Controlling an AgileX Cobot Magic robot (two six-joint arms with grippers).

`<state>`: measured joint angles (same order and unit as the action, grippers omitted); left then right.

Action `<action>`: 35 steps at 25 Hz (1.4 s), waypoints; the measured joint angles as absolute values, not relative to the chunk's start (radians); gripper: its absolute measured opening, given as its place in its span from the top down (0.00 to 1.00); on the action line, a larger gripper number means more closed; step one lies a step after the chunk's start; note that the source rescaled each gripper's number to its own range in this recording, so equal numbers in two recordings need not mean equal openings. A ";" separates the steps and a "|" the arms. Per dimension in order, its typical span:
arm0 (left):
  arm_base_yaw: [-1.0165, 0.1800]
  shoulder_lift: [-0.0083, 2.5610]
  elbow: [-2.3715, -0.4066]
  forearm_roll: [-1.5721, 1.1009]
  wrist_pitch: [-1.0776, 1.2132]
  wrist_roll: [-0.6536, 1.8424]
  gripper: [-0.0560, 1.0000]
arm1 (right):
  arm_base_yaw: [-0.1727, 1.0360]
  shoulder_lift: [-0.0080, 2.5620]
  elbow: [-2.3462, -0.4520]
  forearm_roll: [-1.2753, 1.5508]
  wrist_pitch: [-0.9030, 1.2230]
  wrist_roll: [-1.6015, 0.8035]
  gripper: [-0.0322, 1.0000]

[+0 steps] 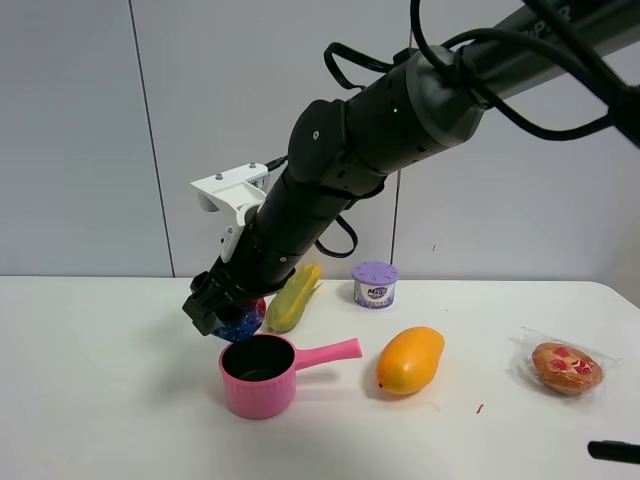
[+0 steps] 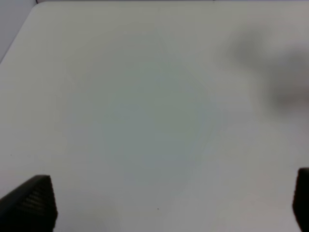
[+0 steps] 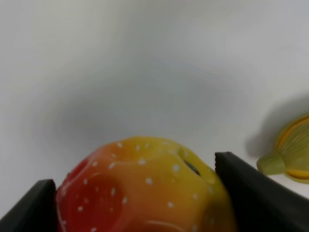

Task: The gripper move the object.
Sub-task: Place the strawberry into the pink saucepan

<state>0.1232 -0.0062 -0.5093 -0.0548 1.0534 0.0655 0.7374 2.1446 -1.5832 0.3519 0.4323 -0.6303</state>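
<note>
Bumpy speckled red-blue-yellow ball point(image 1: 246, 322) is just behind pink saucepan point(image 1: 258, 378), beside corn cob point(image 1: 292, 298), clamped between right black gripper point(image 3: 137, 198) fingers. Hold squeeze, lift straight, clear saucepan rim. Left gripper point(image 2: 165, 200) fingers apart.

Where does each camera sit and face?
Exterior high: mounted high, facing white table and wall; shows right arm, right tool on small bumpy red speckled ball.
Left wrist: looks down on table; open left tool's tips show.
Right wrist: looks past right tool's fingers closed on ball.
Exterior and right wrist share ball, yellow-green corn cob.
</note>
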 joint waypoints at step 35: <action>0.123 -0.006 -0.509 -0.055 1.053 0.065 0.00 | 0.737 2.145 -1.583 0.112 0.578 -0.415 0.96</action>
